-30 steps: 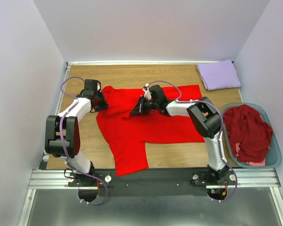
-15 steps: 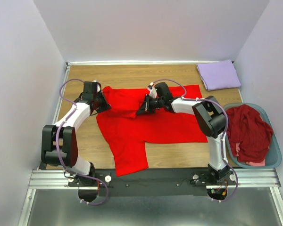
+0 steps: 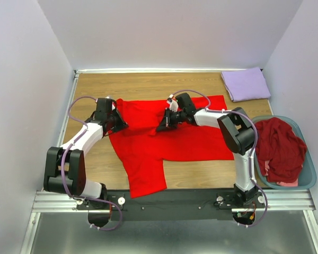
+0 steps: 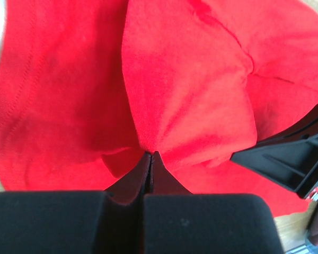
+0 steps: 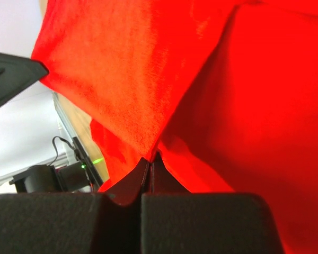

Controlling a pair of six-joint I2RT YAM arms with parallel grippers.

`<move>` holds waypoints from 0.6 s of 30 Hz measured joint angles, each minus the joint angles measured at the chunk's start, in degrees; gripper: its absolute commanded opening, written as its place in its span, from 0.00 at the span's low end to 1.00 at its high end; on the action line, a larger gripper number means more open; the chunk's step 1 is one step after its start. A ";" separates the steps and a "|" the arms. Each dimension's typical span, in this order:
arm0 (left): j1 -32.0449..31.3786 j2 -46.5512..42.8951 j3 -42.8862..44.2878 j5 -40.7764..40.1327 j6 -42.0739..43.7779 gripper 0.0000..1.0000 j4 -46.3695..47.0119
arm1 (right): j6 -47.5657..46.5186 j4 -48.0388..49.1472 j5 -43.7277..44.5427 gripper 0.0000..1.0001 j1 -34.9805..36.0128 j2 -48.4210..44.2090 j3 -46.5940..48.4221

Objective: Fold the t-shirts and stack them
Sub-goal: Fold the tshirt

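Recorded red t-shirt (image 3: 175,140) spread across mid-counter (image 3: 148,84), long axis left-to-right, bulk lying toward the near edge from both pinch points; left fingers (image 4: 133,177) clamped on its left edge, right fingers (image 5: 131,180) clamped on a raised fold near its middle.

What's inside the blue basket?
A crumpled heap of dark red cloth fills the basket, with a bit of pink cloth peeking out. Anything underneath is covered.

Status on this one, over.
Left gripper shut on red t-shirt. Right gripper shut on it too. Lavender t-shirt folded, far right corner. Nothing in the way.
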 measured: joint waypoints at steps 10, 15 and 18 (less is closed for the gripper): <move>-0.90 -0.04 -5.22 0.17 -4.68 0.00 4.72 | -3.76 -5.68 0.04 0.00 -2.23 0.00 1.33; -0.90 -0.37 -5.27 0.20 -5.79 0.00 5.73 | -5.27 -8.04 -0.37 0.01 -2.97 0.00 3.56; -0.90 -0.50 -4.81 0.17 -5.99 0.00 5.97 | -5.86 -9.07 -2.51 0.02 -3.61 0.00 4.94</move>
